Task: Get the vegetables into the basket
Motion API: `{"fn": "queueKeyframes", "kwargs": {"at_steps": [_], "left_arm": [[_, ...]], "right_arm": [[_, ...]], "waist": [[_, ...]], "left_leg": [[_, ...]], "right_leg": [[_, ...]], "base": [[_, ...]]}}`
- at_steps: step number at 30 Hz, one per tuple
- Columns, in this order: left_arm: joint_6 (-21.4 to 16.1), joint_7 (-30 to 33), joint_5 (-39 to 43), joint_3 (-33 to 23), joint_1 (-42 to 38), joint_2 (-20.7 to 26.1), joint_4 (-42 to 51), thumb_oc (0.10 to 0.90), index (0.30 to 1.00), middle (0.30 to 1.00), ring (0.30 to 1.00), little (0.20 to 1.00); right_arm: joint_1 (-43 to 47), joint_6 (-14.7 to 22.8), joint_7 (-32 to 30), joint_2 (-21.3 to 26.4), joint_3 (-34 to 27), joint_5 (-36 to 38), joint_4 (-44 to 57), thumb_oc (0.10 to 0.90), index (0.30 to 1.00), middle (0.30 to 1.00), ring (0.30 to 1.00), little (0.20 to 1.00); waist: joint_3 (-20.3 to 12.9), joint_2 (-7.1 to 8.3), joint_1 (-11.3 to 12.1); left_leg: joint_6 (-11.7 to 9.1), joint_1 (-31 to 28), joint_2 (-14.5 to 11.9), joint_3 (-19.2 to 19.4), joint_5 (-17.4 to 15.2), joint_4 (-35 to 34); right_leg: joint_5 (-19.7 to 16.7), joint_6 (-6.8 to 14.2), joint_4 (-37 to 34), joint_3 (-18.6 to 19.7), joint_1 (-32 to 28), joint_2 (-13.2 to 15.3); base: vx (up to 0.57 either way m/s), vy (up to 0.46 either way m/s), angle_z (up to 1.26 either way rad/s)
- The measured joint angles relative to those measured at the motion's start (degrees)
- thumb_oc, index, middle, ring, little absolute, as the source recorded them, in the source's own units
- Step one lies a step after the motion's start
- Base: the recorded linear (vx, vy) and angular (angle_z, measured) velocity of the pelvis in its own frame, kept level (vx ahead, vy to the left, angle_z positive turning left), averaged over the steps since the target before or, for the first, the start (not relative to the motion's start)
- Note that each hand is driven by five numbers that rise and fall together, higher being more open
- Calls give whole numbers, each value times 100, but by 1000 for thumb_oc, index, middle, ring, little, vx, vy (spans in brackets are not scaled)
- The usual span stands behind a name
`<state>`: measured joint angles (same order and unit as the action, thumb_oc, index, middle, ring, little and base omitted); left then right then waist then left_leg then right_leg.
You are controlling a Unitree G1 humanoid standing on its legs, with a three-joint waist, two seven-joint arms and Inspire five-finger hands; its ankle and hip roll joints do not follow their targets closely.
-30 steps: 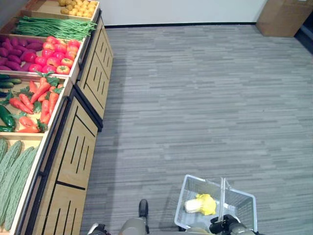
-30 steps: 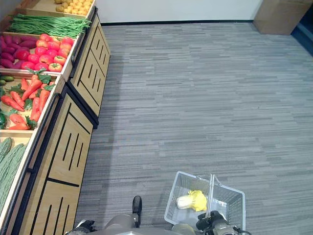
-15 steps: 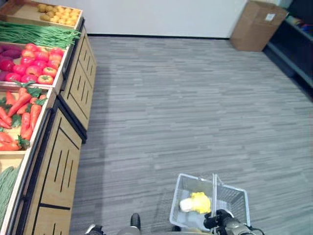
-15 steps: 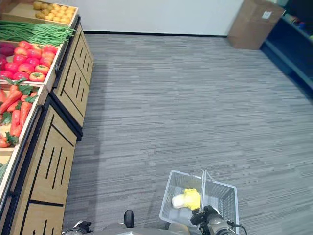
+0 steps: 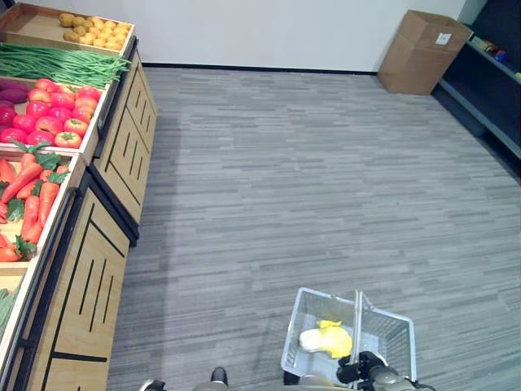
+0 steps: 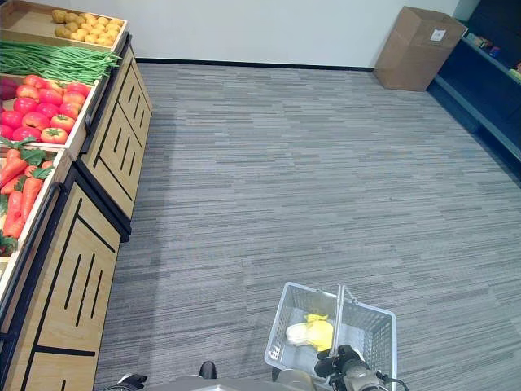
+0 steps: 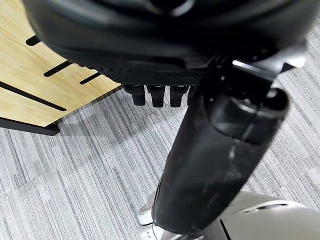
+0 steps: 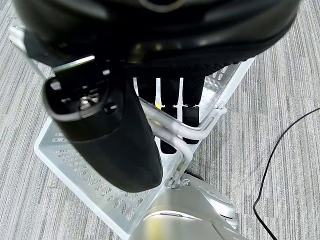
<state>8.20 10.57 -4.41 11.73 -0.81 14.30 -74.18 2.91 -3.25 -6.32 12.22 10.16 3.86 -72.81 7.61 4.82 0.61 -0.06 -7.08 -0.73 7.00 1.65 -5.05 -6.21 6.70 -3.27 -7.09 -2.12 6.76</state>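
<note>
The right hand [image 8: 150,95] has its fingers [image 8: 191,112] curled round the twin metal handles [image 8: 175,131] of the light grey plastic basket [image 5: 383,334], and carries the basket at the robot's right side above the grey floor [image 5: 326,179]. In the left eye view the same hand [image 5: 361,371] shows at the lower edge, at the near end of the handles. The basket hangs upright and holds one item: a pale white and yellow vegetable [image 5: 327,340] lying on the basket bottom, left of the handles.

The left hand [image 7: 155,85] hangs low beside the wooden display stand [image 5: 106,244]. Its fingers [image 7: 156,95] point downward in a row, relaxed, and hold nothing; they touch nothing.

The display stand runs along the left side of the scene and is well apart from the basket. Its compartments hold the remaining produce, from far to near:
- potatoes [image 5: 91,31] in the farthest tray;
- green beans [image 5: 57,63] in the next tray;
- tomatoes [image 5: 53,120], with purple vegetables [image 5: 15,88] at their far left;
- carrots [image 5: 28,195] with green tops in the nearer tray.

The stand's front panels are light wood with dark slots and black framing.

A cardboard box [image 5: 423,41] stands on the floor by the far wall, at the right. A dark shelf unit [image 5: 496,90] runs along the right edge, just beside the box.
</note>
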Motion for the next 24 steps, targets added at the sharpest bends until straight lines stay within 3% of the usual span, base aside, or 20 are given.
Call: {"fn": "queueKeyframes", "kwargs": {"at_steps": [9,24], "left_arm": [[-105,110,3,-3,72,-246,198,900,1000,1000,1000,1000],[-104,107,3,-1,184,-249,180,900,1000,1000,1000,1000]], "right_arm": [[-175,5,-131,141,-77,152,-10,400,300,300,300,300],[-356,14,-97,133,-75,151,-67,400,300,300,300,300]], "waist": [[-123,-498,-68],[-418,-426,-26]], "left_leg": [[-11,-92,-27,13,-38,0],[-17,-43,8,93,-58,3]], "right_leg": [[-75,-21,-195,18,-192,-45],[-101,-30,-168,103,-78,-50]], "base": [[19,13,-1],[6,28,-2]]}}
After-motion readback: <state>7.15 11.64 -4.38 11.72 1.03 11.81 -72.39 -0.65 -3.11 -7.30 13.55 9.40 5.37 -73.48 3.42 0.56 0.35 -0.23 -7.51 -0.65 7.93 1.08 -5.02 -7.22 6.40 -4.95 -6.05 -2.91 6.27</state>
